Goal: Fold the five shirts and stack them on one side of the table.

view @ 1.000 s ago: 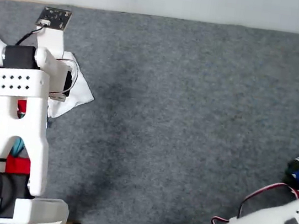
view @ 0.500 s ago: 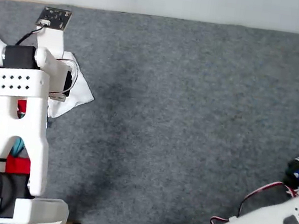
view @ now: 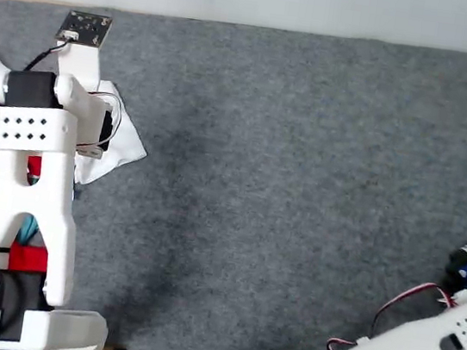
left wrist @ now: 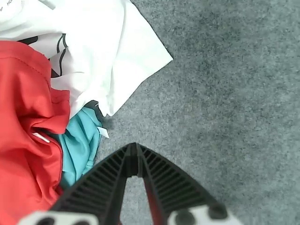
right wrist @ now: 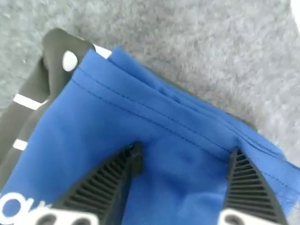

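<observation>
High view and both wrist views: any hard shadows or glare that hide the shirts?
High view: even light, only a soft shadow on the grey mat beside the left arm. Left wrist view: a thin shadow under the white shirt. Right wrist view: the blue shirt is evenly lit under the open right pincer; no glare.

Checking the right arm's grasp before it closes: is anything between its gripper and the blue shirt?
Nothing visible does. The right gripper is open at the blue shirt, with bare blue fabric between its fingertips. A black garment lies under the shirt's edge, outside that gap.
</observation>
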`<state>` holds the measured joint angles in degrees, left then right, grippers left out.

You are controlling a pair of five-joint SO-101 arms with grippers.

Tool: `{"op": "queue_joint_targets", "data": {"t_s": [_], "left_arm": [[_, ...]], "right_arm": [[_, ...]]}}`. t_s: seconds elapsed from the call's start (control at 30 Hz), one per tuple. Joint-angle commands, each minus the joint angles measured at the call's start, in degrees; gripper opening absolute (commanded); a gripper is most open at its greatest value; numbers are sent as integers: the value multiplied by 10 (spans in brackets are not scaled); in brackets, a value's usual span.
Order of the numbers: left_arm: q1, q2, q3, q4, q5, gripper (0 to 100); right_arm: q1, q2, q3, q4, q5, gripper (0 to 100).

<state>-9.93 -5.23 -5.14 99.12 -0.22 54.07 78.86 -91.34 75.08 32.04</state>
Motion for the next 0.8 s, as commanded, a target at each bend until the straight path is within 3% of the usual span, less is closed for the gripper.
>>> {"op": "queue_joint_targets", "data": {"t_s": [0.0, 0.33, 0.5, 0.67, 0.77], "left_arm": [[2, -26, -3, 13, 0, 4], [2, -27, -3, 13, 0, 4], [2, -27, -3, 13, 0, 4], [2, -27, -3, 14, 0, 4], [2, -27, -3, 14, 0, 4]], "right_arm": [[-17, -19, -53, -2, 4, 284], [-55, -152, -47, 118, 4, 284], [-97, -117, -47, 170, -1, 284], [-137, -39, -48, 196, -80, 284], [-157, 1, -48, 191, -89, 284]]}}
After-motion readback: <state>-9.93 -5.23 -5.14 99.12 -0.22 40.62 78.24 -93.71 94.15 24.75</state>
